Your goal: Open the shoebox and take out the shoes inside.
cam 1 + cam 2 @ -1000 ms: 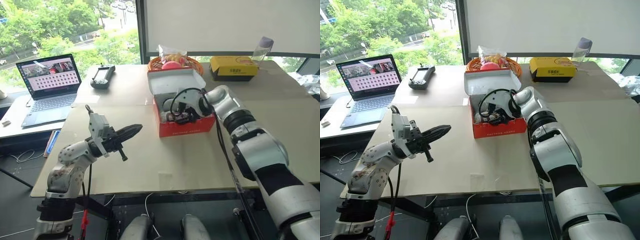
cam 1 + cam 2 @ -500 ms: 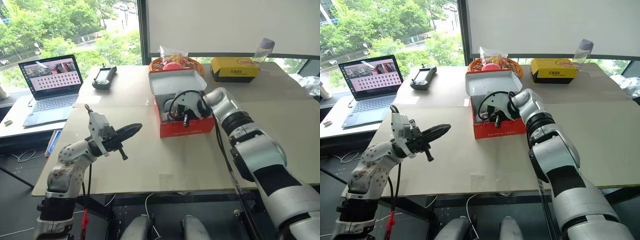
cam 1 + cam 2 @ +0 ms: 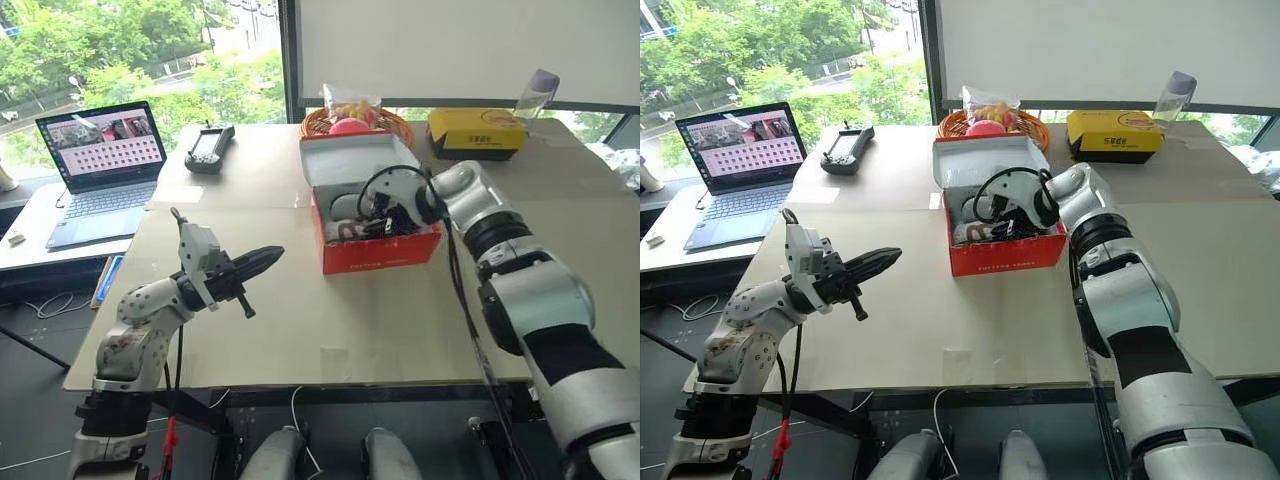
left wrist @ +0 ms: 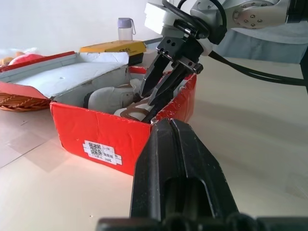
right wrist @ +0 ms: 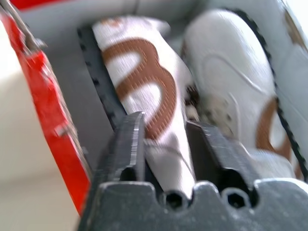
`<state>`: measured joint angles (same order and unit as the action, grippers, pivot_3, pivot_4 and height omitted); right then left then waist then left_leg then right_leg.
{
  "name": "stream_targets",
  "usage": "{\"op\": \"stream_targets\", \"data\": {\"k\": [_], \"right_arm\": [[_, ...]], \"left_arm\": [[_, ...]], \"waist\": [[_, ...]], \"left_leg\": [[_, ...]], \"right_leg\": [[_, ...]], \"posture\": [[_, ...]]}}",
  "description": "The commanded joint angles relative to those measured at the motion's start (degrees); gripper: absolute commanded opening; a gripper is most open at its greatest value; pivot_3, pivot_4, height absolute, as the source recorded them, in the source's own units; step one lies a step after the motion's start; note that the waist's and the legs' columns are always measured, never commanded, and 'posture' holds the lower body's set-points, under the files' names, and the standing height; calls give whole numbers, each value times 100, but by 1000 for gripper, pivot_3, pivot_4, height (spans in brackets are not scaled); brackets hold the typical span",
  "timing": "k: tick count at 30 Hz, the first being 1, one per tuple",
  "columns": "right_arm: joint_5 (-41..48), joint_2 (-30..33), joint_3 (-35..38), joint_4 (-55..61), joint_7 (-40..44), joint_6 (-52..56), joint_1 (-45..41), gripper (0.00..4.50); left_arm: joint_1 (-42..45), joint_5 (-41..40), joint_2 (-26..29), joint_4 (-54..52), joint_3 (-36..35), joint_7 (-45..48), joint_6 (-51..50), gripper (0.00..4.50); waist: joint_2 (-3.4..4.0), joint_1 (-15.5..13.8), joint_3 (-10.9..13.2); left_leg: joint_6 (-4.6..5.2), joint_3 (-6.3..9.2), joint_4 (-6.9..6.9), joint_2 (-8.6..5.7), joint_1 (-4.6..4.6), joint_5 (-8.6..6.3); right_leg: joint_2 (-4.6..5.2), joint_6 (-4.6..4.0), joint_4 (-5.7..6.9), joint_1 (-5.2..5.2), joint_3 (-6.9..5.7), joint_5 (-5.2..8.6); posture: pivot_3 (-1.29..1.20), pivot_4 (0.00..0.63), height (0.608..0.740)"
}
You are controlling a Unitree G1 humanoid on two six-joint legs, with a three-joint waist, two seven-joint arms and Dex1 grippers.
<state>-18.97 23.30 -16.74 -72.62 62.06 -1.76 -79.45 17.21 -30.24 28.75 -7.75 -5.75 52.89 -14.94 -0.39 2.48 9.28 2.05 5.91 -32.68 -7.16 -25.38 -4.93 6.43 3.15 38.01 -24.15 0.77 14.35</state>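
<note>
The red shoebox stands open mid-table, its lid tipped back. Inside lie white shoes with brown markings. My right gripper reaches down into the box from the right. In the right wrist view its fingers press on either side of one shoe, and a second shoe lies beside it. Over the table left of the box, my left gripper hovers shut and empty, pointing at the box.
At the far left sits an open laptop, with a black controller beside it. Behind the shoebox are a fruit basket, a yellow box and a bottle. The table's near edge runs below the arms.
My right gripper has risen slightly and shifted right inside the box, now with a shoe between its fingers. The left arm has stayed still. The camera view shifted a little.
</note>
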Motion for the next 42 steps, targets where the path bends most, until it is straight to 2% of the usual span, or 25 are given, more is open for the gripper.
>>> {"op": "stream_targets", "data": {"k": [1, 5, 17, 27, 35, 42], "right_arm": [[-247, 171, -184, -36, -96, -257, -71, 3254], [-376, 209, -305, -136, -104, -343, 27, 4466], [-492, 394, -377, -279, 81, -492, -277, 4466], [-485, 137, -436, -119, 619, -582, -459, 4466], [-444, 96, -372, -90, 662, -549, -624, 4466], [-602, -80, -551, -216, 565, -371, -177, 4466]], "left_arm": [[55, 23, 42, -63, -41, 43, 139, 0], [32, 30, 57, -57, -83, 69, 136, 0], [12, 54, 140, -38, -132, 95, 150, 0], [143, 92, 165, 108, -87, 145, 169, 0], [192, 116, 155, 145, -86, 149, 170, 0], [222, 139, 130, 153, -87, 101, 167, 0]], "waist": [[0, 5, 0], [0, 2, 0], [0, -26, 0], [1, 4, 2], [4, 20, 4], [4, 18, 4]], "left_leg": [[0, 0, 0, 1, 0, 0], [0, 0, 0, 1, 1, 0], [0, 0, -1, -1, 9, 0], [0, 0, 0, 0, 7, 0], [0, 0, 1, 1, 7, 0], [0, 0, 1, 1, 7, 0]], "right_leg": [[-1, -1, 0, 0, 0, 0], [-2, -1, -1, 3, -1, 0], [1, 4, -2, 11, -1, -2], [-2, 3, 0, 7, 0, -2], [-7, 1, 1, 1, 2, -3], [-7, 0, 0, 1, 2, -3]], "posture": [[0, 150, 732], [0, 150, 732], [0, 150, 732], [0, 150, 732], [0, 150, 732], [0, 150, 732]]}}
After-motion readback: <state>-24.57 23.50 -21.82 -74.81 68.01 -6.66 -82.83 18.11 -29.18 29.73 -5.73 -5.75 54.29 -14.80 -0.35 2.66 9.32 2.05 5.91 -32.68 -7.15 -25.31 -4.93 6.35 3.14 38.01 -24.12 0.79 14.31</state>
